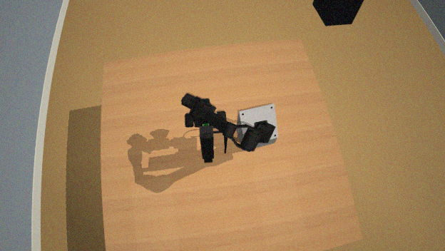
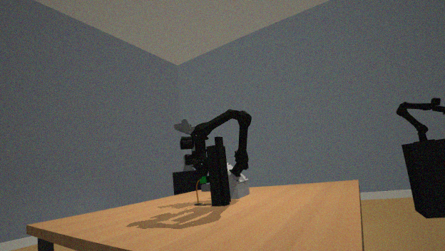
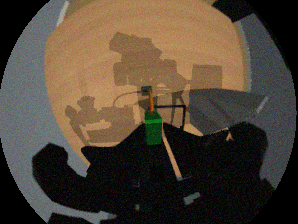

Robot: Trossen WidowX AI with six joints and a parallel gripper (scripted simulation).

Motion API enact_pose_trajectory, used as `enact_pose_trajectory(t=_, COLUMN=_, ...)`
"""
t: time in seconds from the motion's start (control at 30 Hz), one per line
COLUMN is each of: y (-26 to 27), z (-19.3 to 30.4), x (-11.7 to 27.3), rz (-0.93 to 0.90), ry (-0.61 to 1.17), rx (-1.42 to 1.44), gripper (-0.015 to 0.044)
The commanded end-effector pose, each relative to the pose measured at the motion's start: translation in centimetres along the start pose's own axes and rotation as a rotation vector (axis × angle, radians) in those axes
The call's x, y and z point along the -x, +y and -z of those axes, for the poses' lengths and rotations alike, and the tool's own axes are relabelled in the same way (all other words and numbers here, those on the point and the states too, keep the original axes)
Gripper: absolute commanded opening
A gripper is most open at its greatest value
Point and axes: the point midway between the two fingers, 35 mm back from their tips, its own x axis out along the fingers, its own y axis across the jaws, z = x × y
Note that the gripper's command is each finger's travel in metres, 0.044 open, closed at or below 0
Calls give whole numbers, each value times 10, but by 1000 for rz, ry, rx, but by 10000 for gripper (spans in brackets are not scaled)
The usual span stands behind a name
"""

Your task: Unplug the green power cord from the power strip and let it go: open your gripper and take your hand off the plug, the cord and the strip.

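Above the wooden counter [image 1: 249, 200] [image 2: 303, 214] [image 3: 150, 30], the pincer [image 1: 205, 122] [image 2: 203, 175] [image 3: 152, 125] stands apart astride the green plug [image 1: 205, 125] [image 2: 203, 180] [image 3: 153, 131], presumably to grip and unplug it.

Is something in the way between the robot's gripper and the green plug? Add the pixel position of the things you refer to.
Nothing that I can see! The green plug [image 1: 205, 125] [image 2: 203, 180] [image 3: 153, 130] is right at the tips of the gripper [image 1: 205, 123] [image 2: 204, 174] [image 3: 152, 125], with nothing visible between them.
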Motion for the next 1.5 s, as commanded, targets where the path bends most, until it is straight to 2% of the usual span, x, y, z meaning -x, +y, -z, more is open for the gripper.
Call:
enact_pose_trajectory(t=0.0, y=0, z=0, x=0, rz=0, ry=0, rx=0, gripper=107)
enact_pose_trajectory(t=0.07, y=0, z=0, x=0, rz=0, ry=0, rx=0, gripper=55)
enact_pose_trajectory(t=0.33, y=0, z=0, x=0, rz=0, ry=0, rx=0, gripper=2)
enact_pose_trajectory(t=1.47, y=2, z=-51, x=5, rz=-1, ry=-3, rx=-6, gripper=0)
